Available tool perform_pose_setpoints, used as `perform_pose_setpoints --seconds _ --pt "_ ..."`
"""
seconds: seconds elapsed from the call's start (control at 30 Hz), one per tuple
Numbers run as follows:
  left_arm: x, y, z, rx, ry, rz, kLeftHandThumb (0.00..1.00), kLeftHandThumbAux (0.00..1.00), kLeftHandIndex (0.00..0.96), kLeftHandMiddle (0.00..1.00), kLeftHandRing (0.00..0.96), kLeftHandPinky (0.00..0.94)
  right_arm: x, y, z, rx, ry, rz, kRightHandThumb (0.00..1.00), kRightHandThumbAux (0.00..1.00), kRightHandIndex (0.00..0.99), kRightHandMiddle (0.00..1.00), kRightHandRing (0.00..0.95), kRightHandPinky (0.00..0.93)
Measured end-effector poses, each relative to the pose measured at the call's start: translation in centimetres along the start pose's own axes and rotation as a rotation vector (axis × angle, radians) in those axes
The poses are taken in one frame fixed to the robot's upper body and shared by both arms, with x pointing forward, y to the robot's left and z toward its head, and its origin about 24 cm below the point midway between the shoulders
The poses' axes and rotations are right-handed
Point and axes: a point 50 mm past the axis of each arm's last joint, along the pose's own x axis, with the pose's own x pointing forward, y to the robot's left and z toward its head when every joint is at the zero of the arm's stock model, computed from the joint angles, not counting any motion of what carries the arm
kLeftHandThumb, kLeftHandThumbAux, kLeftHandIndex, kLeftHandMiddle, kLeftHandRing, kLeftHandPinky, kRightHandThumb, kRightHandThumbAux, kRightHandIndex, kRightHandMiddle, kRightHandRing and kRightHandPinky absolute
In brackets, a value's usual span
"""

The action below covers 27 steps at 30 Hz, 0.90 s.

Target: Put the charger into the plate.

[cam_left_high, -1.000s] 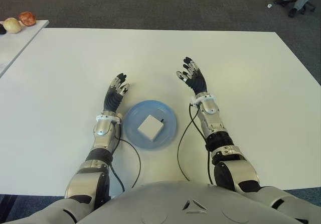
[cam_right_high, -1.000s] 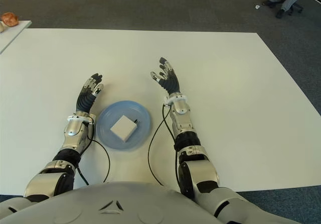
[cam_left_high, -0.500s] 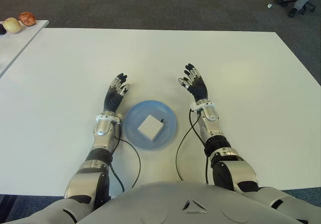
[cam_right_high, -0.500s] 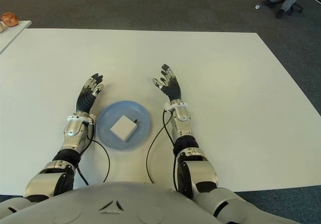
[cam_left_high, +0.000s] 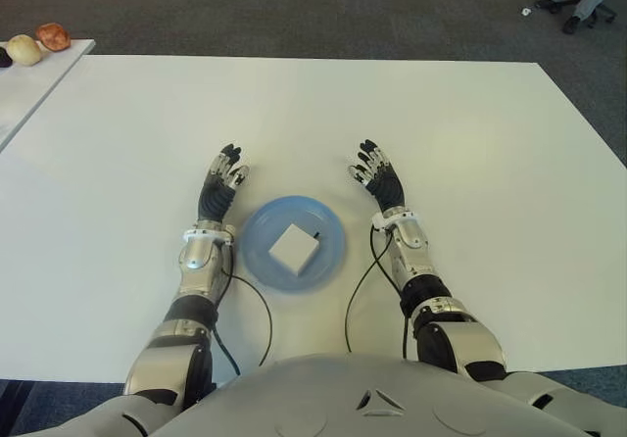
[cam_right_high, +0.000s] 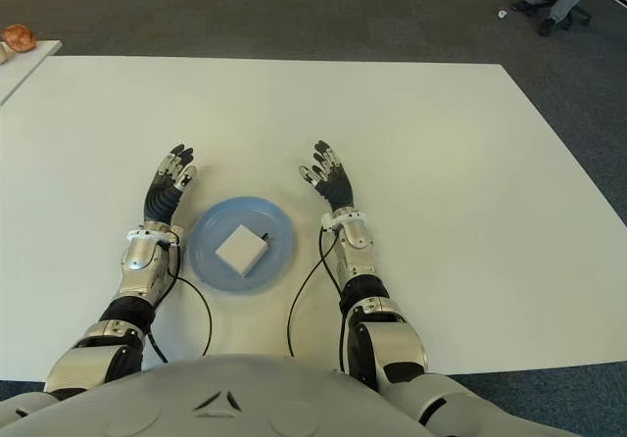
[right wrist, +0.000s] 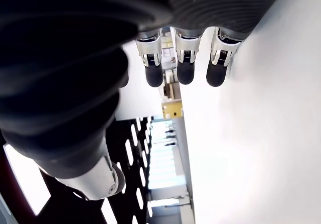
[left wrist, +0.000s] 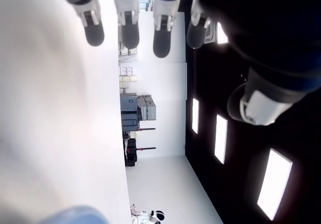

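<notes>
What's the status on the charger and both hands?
Left hand open, left of the plate. Right hand open, to its right. Charger lies in the plate, task looks done. Nothing in the way.

1. The round blue plate [cam_left_high: 257,251] is sitting on the large white table [cam_left_high: 470,143], near its front edge and directly before the robot.
2. The square white charger [cam_left_high: 293,248] is lying in the plate, at its middle.
3. The left hand [cam_left_high: 219,184] is showing just left of the plate; the right hand [cam_left_high: 378,177] is showing just right of it.
4. A second white table [cam_left_high: 29,84] is standing to the far left, carrying round fruit-like objects [cam_left_high: 37,43] at its rear.
</notes>
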Motion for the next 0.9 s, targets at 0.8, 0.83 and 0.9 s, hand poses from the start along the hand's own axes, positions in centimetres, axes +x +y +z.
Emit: perform_pose_setpoints --seconds 0.8,0.83,0.9 --pt "-0.6 1.9 0.0 -0.027 0.002 0.115 0.0 0.637 0.01 0.036 0.014 0.0 -1.7 1.5 -0.3 -0.064 0.009 0.017 0.0 0.844 0.021 0.002 0.0 0.014" --pt "-0.6 1.9 0.0 -0.025 0.003 0.118 0.0 0.636 0.009 0.034 0.012 0.0 -1.8 1.5 -0.4 -0.065 0.011 0.017 0.0 0.845 0.022 0.003 0.0 0.015" --pt "-0.6 2.0 0.0 -0.022 0.005 0.126 0.0 0.633 0.007 0.03 0.007 0.0 -1.9 1.6 -0.5 -0.067 0.015 0.016 0.0 0.848 0.024 0.005 0.0 0.018"
